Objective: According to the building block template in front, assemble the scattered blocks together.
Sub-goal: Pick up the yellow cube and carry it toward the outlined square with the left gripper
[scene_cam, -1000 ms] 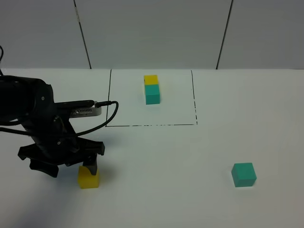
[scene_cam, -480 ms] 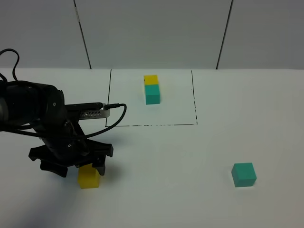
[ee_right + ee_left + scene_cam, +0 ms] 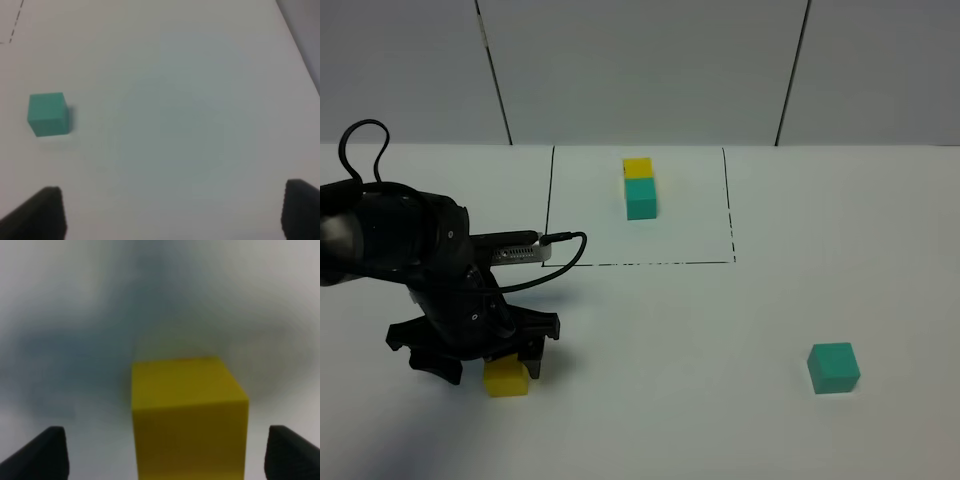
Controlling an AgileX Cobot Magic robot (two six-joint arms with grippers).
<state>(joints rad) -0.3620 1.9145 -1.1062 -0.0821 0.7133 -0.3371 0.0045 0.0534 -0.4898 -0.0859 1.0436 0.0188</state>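
Bare table between three small obstacles

The left hand (image 3: 170,456) straddles the yellow cube (image 3: 506,380) at 8 o'clock, with a gap showing on each side of the cube. The teal cube (image 3: 833,367) stands alone at 4 o'clock and the template (image 3: 640,187) at 12, with open table (image 3: 700,330) between all three.

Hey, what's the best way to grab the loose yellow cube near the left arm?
Pinch the yellow cube on two opposite flat side faces, coming straight down. It sits flat on the table with its sides free, and the open left hand has a finger on either side.
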